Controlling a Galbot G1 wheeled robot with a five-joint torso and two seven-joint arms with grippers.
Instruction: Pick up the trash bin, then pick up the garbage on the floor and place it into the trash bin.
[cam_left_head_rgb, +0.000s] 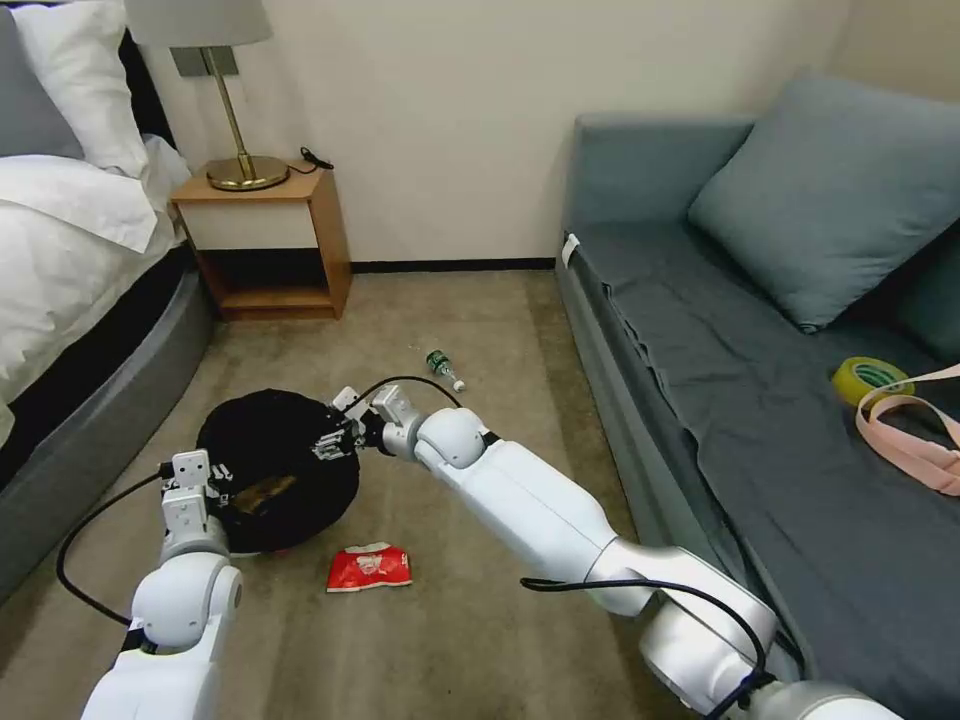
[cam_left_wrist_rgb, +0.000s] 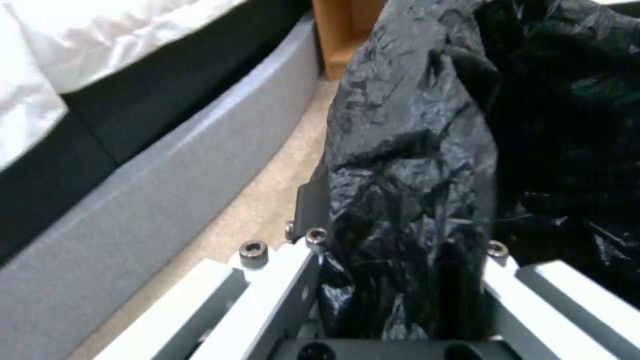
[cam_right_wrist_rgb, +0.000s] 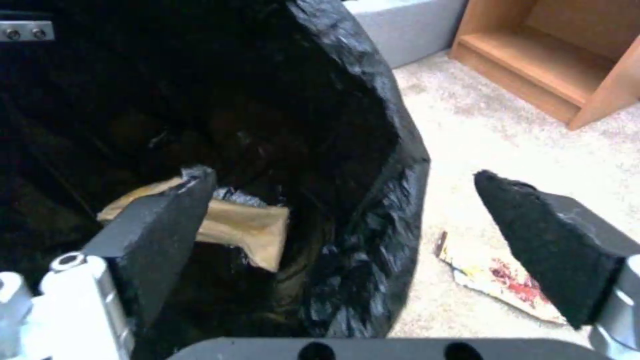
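On the carpet between bed and sofa: the trash bin, liner draped over its rim.
Left gripper: pinching the bin's rim at 8 o'clock.
Right gripper: spread wide over the rim at 3 o'clock, nothing between its jaws.
In the bin: crumpled brown snack wrapper.
On the floor: red-and-white snack wrapper at the bin's 5 o'clock; small clear bottle at 1 o'clock.
Risk: the slick liner may slip in the grip, letting the bin sag or tip; the right jaw may snag the bag.

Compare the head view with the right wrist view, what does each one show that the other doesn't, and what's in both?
Head view alone: the small clear bottle and the red-and-white snack wrapper on the carpet, the sofa with a tape roll, the lamp, and the left claw at the bin's rim.

Right wrist view alone: a close look at the crumpled brown snack wrapper lying deep inside.

Both: the trash bin, the nightstand, and the open right claw over the bin's rim.
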